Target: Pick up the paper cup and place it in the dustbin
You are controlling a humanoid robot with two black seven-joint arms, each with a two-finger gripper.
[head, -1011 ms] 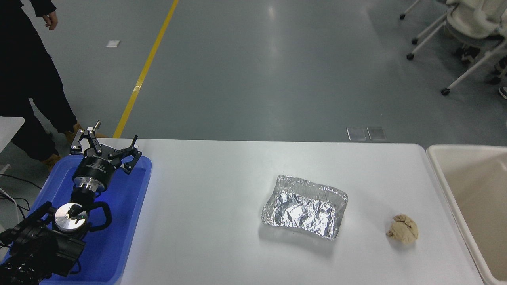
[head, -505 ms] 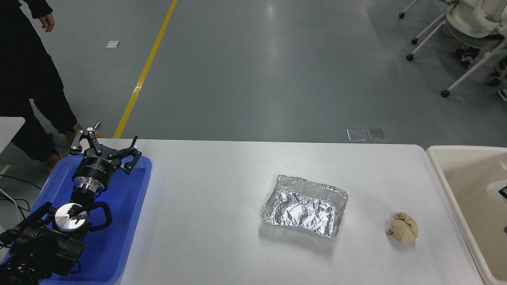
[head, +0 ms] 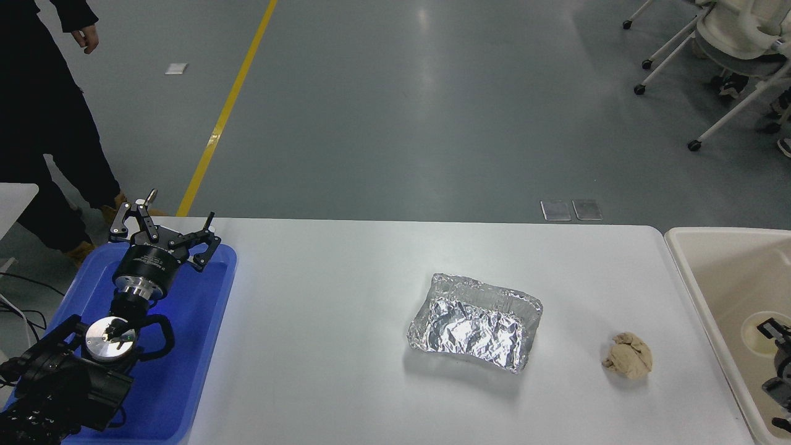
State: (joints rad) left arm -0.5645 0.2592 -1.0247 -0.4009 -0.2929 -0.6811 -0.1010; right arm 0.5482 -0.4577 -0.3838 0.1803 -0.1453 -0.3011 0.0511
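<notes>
The paper cup [head: 755, 334] shows from above as a cream round opening inside the dustbin [head: 698, 284], the cream-beige tub at the table's right end. My right gripper [head: 774, 357] comes in from the right edge, mostly cut off. It is down inside the tub with one finger [head: 770, 327] across the cup's rim, and it is open. My left gripper [head: 168, 224] is parked open over the blue tray [head: 198, 346] at the lower left.
A crinkled foil tray [head: 474, 322] sits mid-table. A crumpled tan paper wad [head: 628, 355] lies near the tub's left wall. A person in dark clothes [head: 43, 123] stands at the far left. Office chairs [head: 735, 43] stand at the top right.
My right gripper came in from the right edge and moved left and down inside the tub, bringing the cup into view. The left arm has not moved.
</notes>
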